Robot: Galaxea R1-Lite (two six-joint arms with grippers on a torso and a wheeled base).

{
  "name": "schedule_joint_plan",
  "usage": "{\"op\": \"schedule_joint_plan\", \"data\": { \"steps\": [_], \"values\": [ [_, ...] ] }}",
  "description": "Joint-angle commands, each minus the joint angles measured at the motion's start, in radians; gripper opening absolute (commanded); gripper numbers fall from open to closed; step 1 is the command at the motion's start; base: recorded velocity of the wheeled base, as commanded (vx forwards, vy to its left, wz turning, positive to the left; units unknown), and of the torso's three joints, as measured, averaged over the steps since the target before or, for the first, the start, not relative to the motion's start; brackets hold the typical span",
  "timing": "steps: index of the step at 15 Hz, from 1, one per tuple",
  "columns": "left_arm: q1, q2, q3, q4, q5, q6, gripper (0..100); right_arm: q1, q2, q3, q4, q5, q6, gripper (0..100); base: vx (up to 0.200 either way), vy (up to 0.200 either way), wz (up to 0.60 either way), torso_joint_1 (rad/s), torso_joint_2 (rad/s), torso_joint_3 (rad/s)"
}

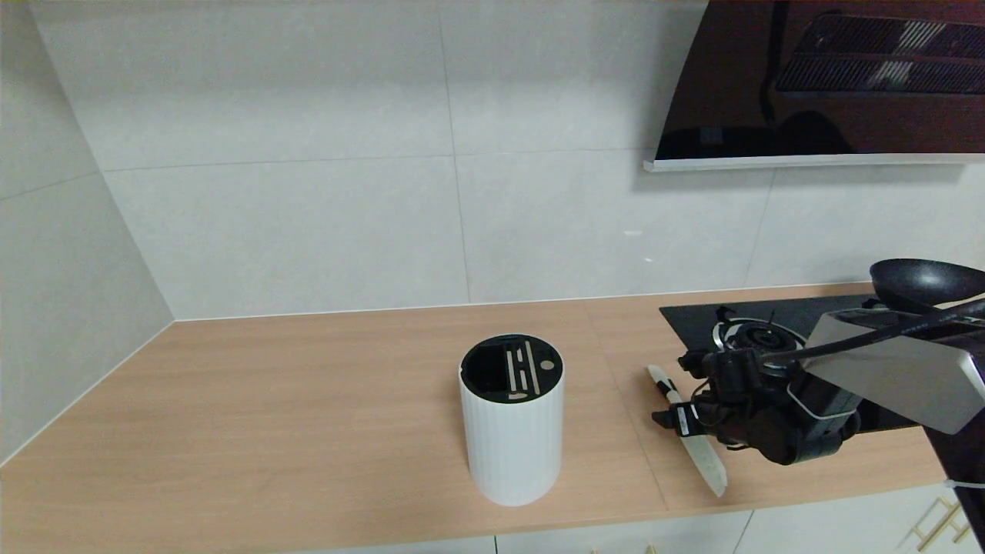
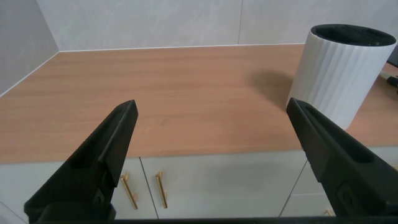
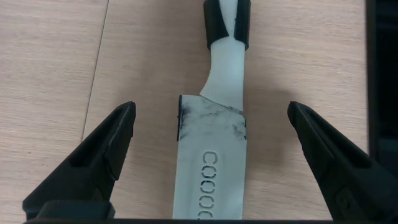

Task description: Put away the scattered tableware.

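right wrist view: the right gripper (image 3: 211, 111) hangs over the knife (image 3: 211, 168) with its two dark fingers (image 3: 102, 158) spread wide, one on each side of the white blade, well clear of it and gripping nothing. the knife lies flat on the wooden counter (image 1: 269, 408), its white handle with a black band pointing towards the wall. in the head view it lies slanted between the holder (image 1: 512, 431) and the black hob (image 1: 816, 315). the holder is a white ribbed cylinder standing upright, with a black top cut into narrow slots and a larger opening; what is inside is too dark to tell. the left gripper (image 2: 211, 109) sits at the counter's front edge, fingers (image 2: 106, 149) wide apart and empty. grey tiles (image 1: 308, 154) cover the wall, and a dark hood (image 1: 823, 77) hangs above the hob.
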Motion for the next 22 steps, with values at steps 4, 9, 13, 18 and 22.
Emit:
{"op": "schedule_joint_plan", "data": {
  "steps": [4,9,13,18,22],
  "values": [
    [0.0,0.0,0.0,0.0,0.001,0.0,100,0.001,0.01,-0.015,0.0,-0.001,-0.002,100,0.0,0.0,0.0,0.0,0.0,0.0],
    [0.0,0.0,0.0,0.0,0.001,0.0,100,0.001,0.026,-0.03,0.008,-0.032,-0.002,100,0.0,0.0,0.0,0.0,0.0,0.0],
    [0.0,0.0,0.0,0.0,0.001,0.0,100,0.001,0.04,-0.033,0.008,-0.033,-0.003,0,0.0,0.0,0.0,0.0,0.0,0.0],
    [0.0,0.0,0.0,0.0,0.001,0.0,100,0.001,0.04,-0.033,0.008,-0.033,-0.003,0,0.0,0.0,0.0,0.0,0.0,0.0],
    [0.0,0.0,0.0,0.0,0.001,0.0,100,0.002,0.009,-0.023,0.002,-0.052,0.0,0,0.0,0.0,0.0,0.0,0.0,0.0]
  ]
}}
